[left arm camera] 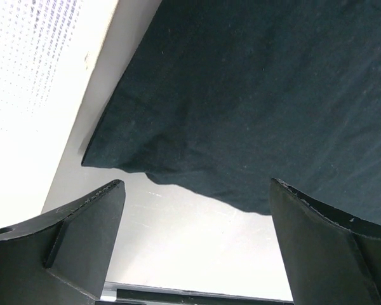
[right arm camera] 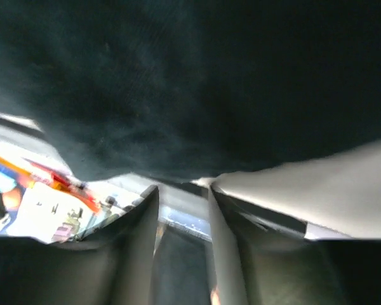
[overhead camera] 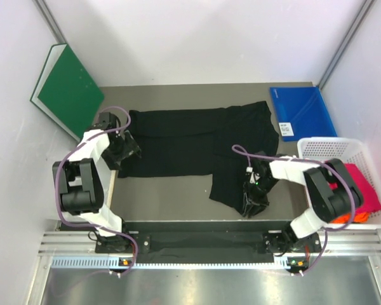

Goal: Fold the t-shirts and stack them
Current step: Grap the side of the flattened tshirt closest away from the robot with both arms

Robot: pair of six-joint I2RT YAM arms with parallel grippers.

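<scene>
The large black t-shirt [overhead camera: 184, 136] lies spread flat across the grey table [overhead camera: 171, 197], with a bunched corner at the near right. My left gripper [overhead camera: 122, 150] stands at its left edge, jaws wide open over bare table [left arm camera: 195, 184], and the cloth's hem [left arm camera: 254, 95] lies just beyond the tips. My right gripper [overhead camera: 254, 189] is down at the bunched near-right corner. Its jaws [right arm camera: 183, 187] stand narrow with a gap still showing, the black cloth [right arm camera: 178, 82] right at their tips. A magenta-pink t-shirt [overhead camera: 365, 190] and an orange one [overhead camera: 347, 219] lie in the basket.
A white lattice basket [overhead camera: 333, 147] stands at the right edge of the table. A blue folder [overhead camera: 303, 111] lies at the back right. A green board [overhead camera: 70, 89] leans against the left wall. White walls close in on three sides.
</scene>
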